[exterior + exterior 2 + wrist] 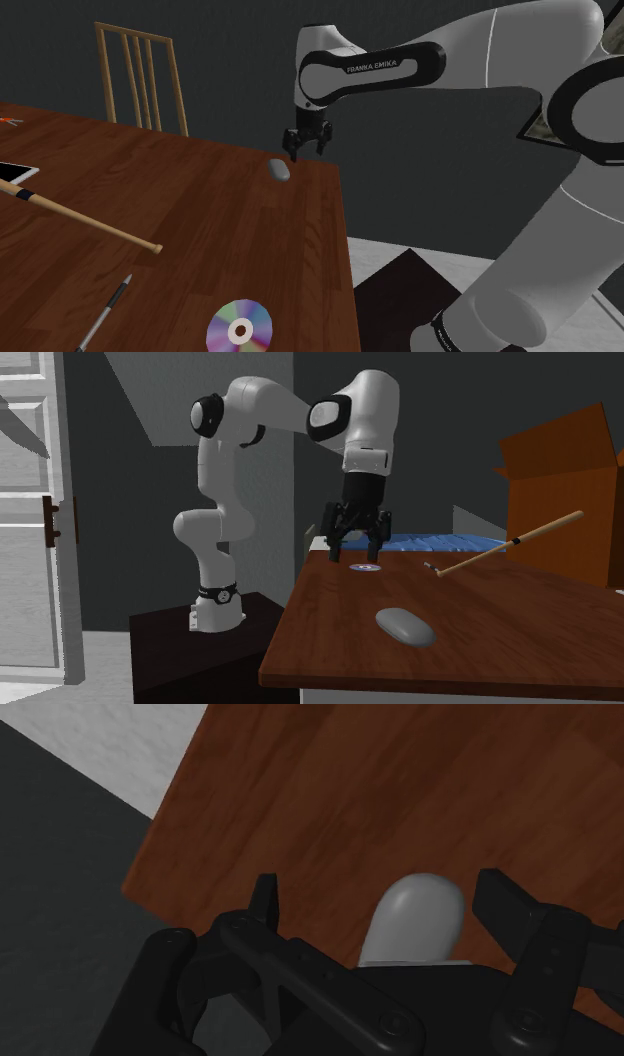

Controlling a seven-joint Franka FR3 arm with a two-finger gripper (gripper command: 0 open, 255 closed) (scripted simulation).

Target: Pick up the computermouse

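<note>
Grey rounded computer mouse sat near the brown wooden desk edge; we feared the black end effector, fingers apart, could knock it off.

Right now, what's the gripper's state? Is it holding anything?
Gripper: open, holding nothing. The grey computer mouse lies on the table below it, with the fingers apart and not touching it.
</note>
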